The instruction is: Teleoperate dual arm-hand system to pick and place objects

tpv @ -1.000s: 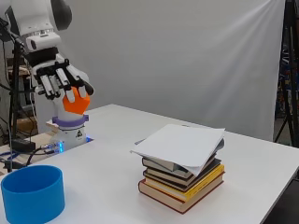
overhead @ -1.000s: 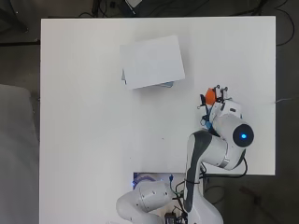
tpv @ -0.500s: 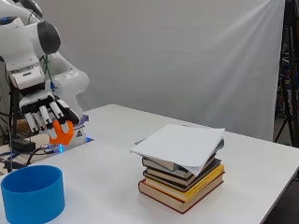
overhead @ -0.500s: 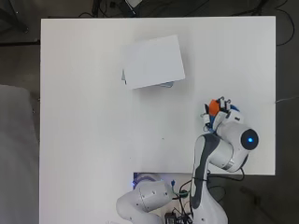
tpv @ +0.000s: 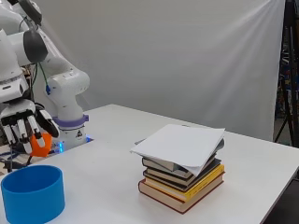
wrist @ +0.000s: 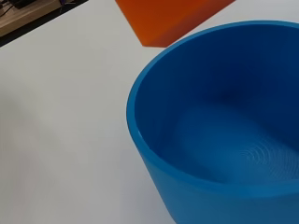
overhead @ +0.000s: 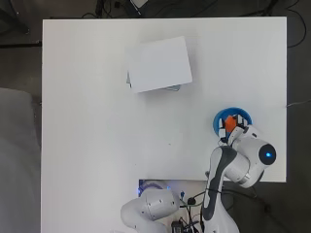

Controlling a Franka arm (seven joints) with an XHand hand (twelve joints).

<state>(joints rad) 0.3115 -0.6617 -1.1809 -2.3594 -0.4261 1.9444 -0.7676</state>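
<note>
The hand [tpv: 25, 126], fingers curled round the orange block [tpv: 41, 143], has descended over the blue bowl [tpv: 32, 193]; release looks imminent.

No text, label or number can be read on anything here.

The arm [tpv: 60, 88] is glossy white with rounded segments and dark grey joint caps; a blue light glows on one cap, purple-blue at its base. Its hand [tpv: 25, 123] has white fingers with black joints
</note>
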